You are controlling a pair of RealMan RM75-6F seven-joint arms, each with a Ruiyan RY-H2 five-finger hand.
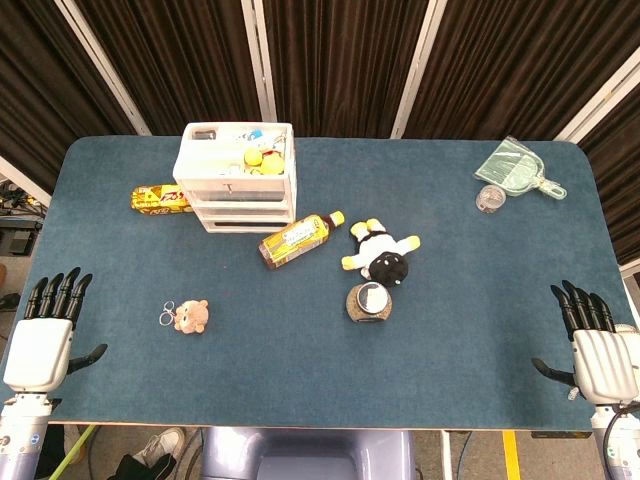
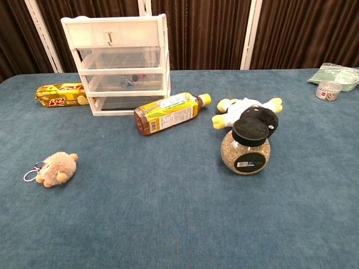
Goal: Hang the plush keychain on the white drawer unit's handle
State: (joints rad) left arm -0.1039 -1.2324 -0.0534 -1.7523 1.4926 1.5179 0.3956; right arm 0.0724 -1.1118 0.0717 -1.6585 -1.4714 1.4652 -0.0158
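Though near left fingers (image 1: 60,292), keychain (image 1: 188,316) apart.

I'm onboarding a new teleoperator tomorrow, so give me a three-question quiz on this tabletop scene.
1. True or false: the tan plush keychain already hangs on the white plastic drawer unit.
2. Which lies nearest the lying brown tea bottle? A) green plastic dustpan B) the drawer unit C) the keychain
3. Fill in: the round glass jar has a ____ lid.

Key: 1 false, it lies on the blue table, with the left hand and right hand both apart from it. 2 B. 3 black.
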